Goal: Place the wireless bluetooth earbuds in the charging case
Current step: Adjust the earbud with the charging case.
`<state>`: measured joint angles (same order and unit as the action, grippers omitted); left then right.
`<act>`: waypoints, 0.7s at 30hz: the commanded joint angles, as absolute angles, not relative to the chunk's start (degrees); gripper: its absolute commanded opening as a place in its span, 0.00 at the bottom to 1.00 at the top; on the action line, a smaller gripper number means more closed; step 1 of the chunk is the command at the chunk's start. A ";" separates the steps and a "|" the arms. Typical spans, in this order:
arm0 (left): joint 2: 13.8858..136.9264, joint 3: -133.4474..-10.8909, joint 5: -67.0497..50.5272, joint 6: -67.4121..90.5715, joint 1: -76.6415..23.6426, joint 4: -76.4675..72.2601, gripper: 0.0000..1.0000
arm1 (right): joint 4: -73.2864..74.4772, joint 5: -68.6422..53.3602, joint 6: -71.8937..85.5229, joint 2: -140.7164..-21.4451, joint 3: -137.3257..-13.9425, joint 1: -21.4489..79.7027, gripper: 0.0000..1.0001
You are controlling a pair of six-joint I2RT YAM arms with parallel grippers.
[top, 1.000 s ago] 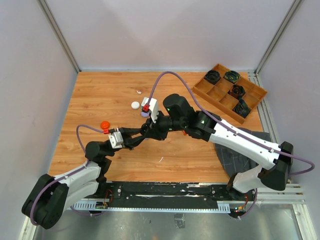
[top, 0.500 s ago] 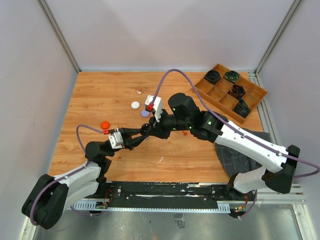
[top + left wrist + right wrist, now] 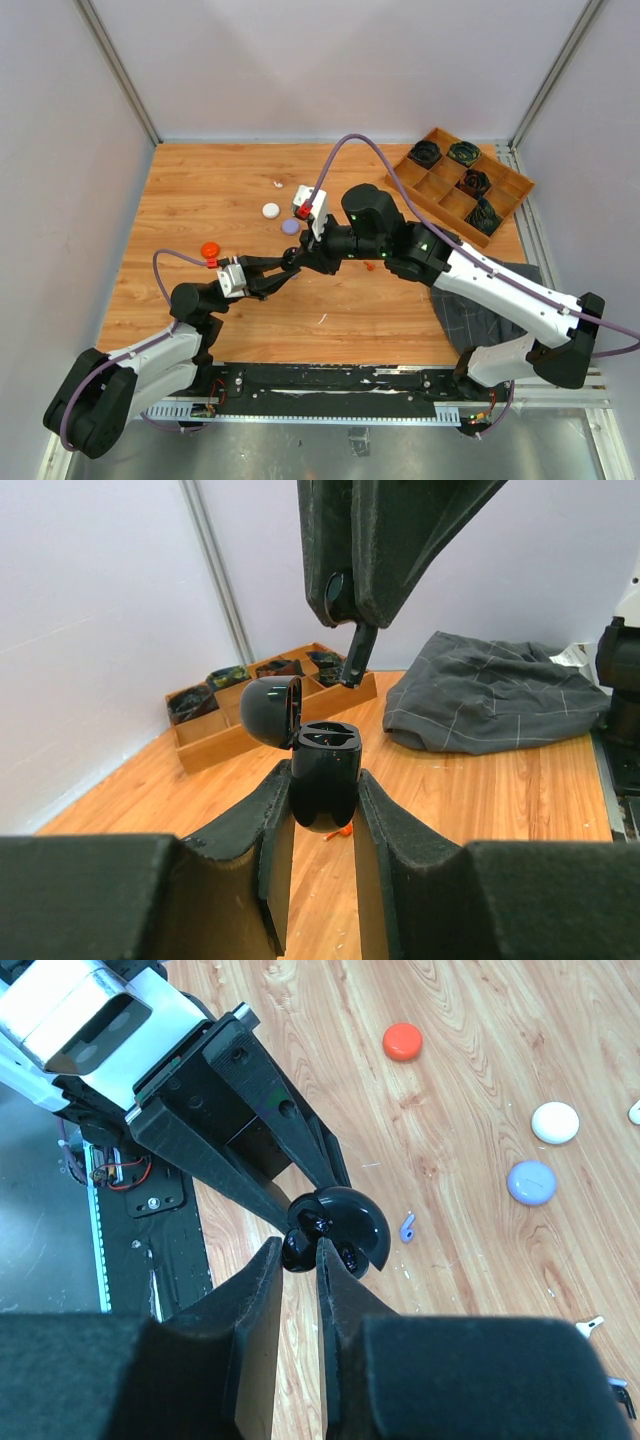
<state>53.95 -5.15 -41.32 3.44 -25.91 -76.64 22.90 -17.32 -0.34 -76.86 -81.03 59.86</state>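
Starting at the near edge: both arms are bolted to the metal rail (image 3: 330, 385), and a grey cloth (image 3: 452, 315) is bunched over the near right corner of the table (image 3: 180, 190), right under the right arm (image 3: 490, 285). On the other side of the left arm (image 3: 150, 350) there's a decent stretch of bare wood running out to the left wall (image 3: 60, 200).

Mid-table is where it gets tight. The left gripper (image 3: 322, 792) is clamped on the charging case (image 3: 326, 748) and holds it upright off the wood, lid flipped open. The right gripper (image 3: 298, 1252) hangs right over it, jaws pinched together on the black earbud (image 3: 357, 656). The stem points down at the open case, and the left wrist view shows a small gap between stem tip and case rim. The two grippers are nose to nose, so there's basically no slack there.

On the wood around the case lie a red-orange earbud (image 3: 340, 832) just beyond it and a pale purple earbud (image 3: 406, 1226) just beside it.

Further out sit a red-orange puck (image 3: 209, 249), a white puck (image 3: 270, 210) and a pale purple puck (image 3: 290, 227), each apart from the others. A white earbud (image 3: 276, 183) lies just past the white puck. Then it's plain wood up to the back wall (image 3: 330, 70). The far right corner has a wooden tray (image 3: 507, 186) with black coiled bundles (image 3: 473, 182) in some compartments, tucked near the right wall (image 3: 600, 120).
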 commanded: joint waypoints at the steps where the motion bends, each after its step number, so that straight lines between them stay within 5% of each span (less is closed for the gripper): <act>1: 53.70 -6.33 -42.25 3.72 -25.93 -78.99 0.00 | 21.78 -16.10 -1.49 -77.86 -80.28 60.56 0.01; 21: 53.26 -6.55 -42.09 3.78 -25.93 -78.39 0.00 | 26.56 -17.20 -3.52 -80.30 -81.72 60.72 0.01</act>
